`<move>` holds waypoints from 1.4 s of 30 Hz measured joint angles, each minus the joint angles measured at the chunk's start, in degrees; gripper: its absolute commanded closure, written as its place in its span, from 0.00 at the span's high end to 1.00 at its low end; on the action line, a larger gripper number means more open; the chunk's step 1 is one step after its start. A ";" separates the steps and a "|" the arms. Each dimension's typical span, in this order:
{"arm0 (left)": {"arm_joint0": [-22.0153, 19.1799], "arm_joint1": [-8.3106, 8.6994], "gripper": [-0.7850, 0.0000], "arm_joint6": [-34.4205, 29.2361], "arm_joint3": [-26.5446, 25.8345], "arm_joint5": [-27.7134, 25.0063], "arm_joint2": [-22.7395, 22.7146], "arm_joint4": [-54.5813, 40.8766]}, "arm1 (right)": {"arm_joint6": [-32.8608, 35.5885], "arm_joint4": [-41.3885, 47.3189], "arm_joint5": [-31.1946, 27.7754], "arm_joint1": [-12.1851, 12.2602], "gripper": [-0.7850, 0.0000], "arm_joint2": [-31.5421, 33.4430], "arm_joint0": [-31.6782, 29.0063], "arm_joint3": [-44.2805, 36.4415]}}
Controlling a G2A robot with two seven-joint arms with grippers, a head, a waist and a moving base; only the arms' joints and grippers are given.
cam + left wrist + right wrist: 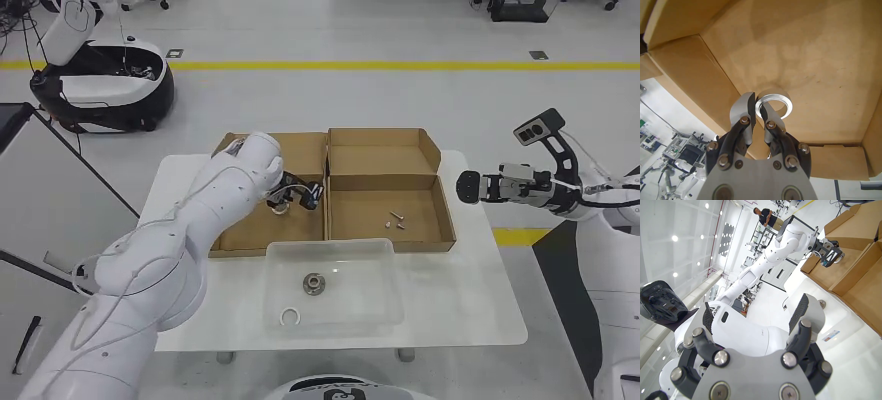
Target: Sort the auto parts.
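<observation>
My left gripper (758,106) is shut on the rim of a silver metal ring (788,108), one finger inside it and one outside, just above the floor of the left cardboard box (819,66). From the top view that gripper (303,193) is inside the left box (290,228) near its right wall. My right gripper (755,313) is open with nothing in it, held off the table's right edge (468,186). A clear plastic bin (375,300) at the table front holds a round metal part (313,284) and a small ring (290,317).
The right cardboard box (360,215) holds a few small screws (397,214) near its front. Both boxes have raised flaps at the back. The white table (480,300) has free surface to the right of the bin.
</observation>
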 measured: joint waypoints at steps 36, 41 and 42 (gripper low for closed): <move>-0.14 -3.02 1.00 10.51 4.41 2.23 -1.44 8.10 | 0.00 0.00 0.00 0.00 1.00 0.00 0.00 0.00; -0.99 -2.16 1.00 9.77 2.69 2.45 -2.15 7.11 | 0.00 0.00 0.00 0.00 1.00 0.00 0.00 0.00; -1.23 -1.96 1.00 9.69 2.42 2.48 -2.35 6.86 | 0.00 0.00 0.00 0.00 1.00 0.00 0.00 0.00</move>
